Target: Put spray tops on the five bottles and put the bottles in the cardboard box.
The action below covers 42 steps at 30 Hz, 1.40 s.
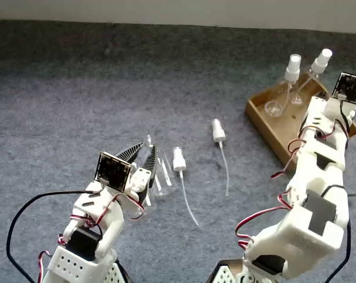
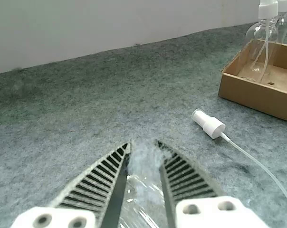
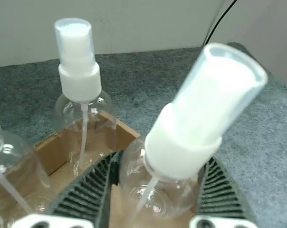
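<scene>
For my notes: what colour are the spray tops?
The spray tops are white; right wrist view shows it best.

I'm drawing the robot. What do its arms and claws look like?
The left arm and right arm are chunky white blocks with black motors and red, white and black wires. The left claw and right claw are black ribbed wedges.

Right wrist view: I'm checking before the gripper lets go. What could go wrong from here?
1. The tilted bottle held by the right gripper leans steeply in the box. If it is released like this, it may topple.
2. If it falls, it could knock the upright bottle standing close beside it.
</scene>
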Available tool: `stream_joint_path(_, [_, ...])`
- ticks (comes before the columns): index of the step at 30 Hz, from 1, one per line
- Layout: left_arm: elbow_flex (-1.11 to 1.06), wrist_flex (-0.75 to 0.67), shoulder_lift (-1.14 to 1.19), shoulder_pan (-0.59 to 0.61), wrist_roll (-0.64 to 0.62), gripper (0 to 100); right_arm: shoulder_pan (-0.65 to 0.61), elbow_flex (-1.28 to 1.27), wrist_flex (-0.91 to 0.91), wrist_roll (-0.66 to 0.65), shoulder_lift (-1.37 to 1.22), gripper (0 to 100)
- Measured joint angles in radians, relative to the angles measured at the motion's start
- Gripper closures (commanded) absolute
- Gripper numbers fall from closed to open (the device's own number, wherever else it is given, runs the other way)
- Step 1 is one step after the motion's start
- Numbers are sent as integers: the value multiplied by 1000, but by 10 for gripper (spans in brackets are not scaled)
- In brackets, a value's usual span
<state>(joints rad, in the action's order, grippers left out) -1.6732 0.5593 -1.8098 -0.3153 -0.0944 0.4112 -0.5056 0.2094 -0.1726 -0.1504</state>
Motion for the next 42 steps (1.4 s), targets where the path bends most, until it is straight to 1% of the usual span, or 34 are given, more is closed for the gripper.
stream_joint_path(7, [0, 0, 0, 0, 0, 947, -26, 61, 0, -2, -71, 857])
stream_joint_path(18, [0, 0, 0, 0, 0, 947, -26, 152, -3, -2, -180, 854])
stream_joint_path(24, [0, 0, 0, 0, 0, 947, -26, 236, -141, -2, -190, 853])
stream_joint_path(27, [0, 0, 0, 0, 0, 947, -26, 252, -172, -2, -190, 851])
stream_joint_path(33, [0, 0, 0, 0, 0, 947, -28, 252, -176, -2, -190, 767])
stream_joint_path(42, [0, 0, 0, 0, 0, 949, -28, 252, -178, -2, -192, 759])
